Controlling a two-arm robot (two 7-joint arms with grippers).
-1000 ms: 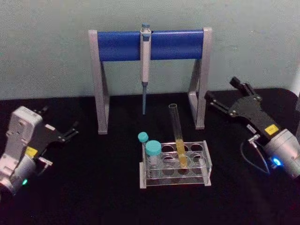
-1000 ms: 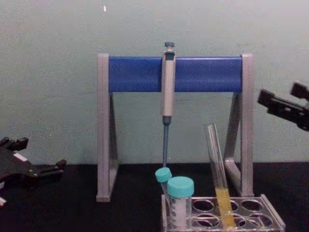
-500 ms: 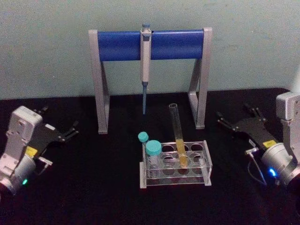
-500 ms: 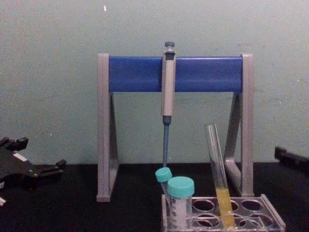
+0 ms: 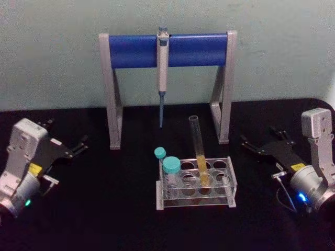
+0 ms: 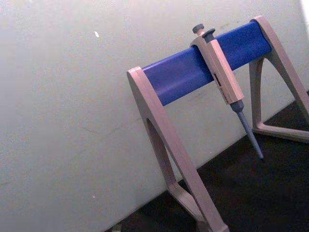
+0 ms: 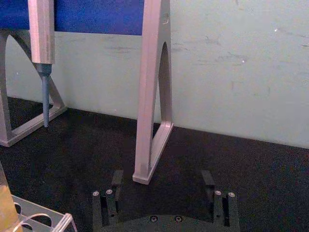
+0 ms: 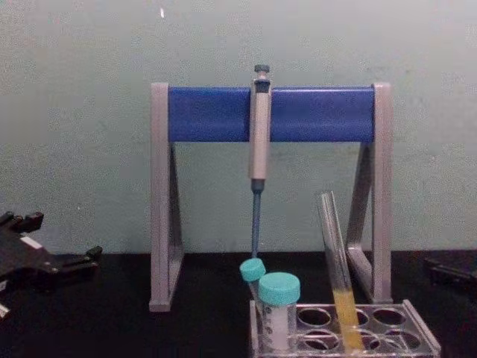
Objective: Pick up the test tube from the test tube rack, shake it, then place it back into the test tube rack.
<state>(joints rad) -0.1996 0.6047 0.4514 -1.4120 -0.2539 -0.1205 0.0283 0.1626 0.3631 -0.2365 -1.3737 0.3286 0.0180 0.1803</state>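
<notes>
The test tube (image 5: 198, 149), clear with yellow liquid low down, stands leaning in the test tube rack (image 5: 194, 201) at the table's middle. The chest view shows the test tube (image 8: 335, 257) rising well above the test tube rack (image 8: 422, 337). My right gripper (image 5: 260, 138) rests low to the right of the rack, open and holding nothing, well clear of the tube. In the right wrist view the right gripper (image 7: 162, 180) has its fingers spread, and the test tube (image 7: 6, 203) sits at the frame's edge. My left gripper (image 5: 65, 135) is parked far left, open.
A tall grey stand with a blue crossbar (image 5: 167, 49) spans the back, with a grey pipette (image 5: 162, 73) hanging from it. Two teal-capped vials (image 5: 170, 166) occupy the rack's left end. The stand's right leg (image 7: 152, 121) is just ahead of my right gripper.
My right arm has come down and drawn back from beside the stand's right leg to a low spot right of the rack. The tube and my left arm have not moved.
</notes>
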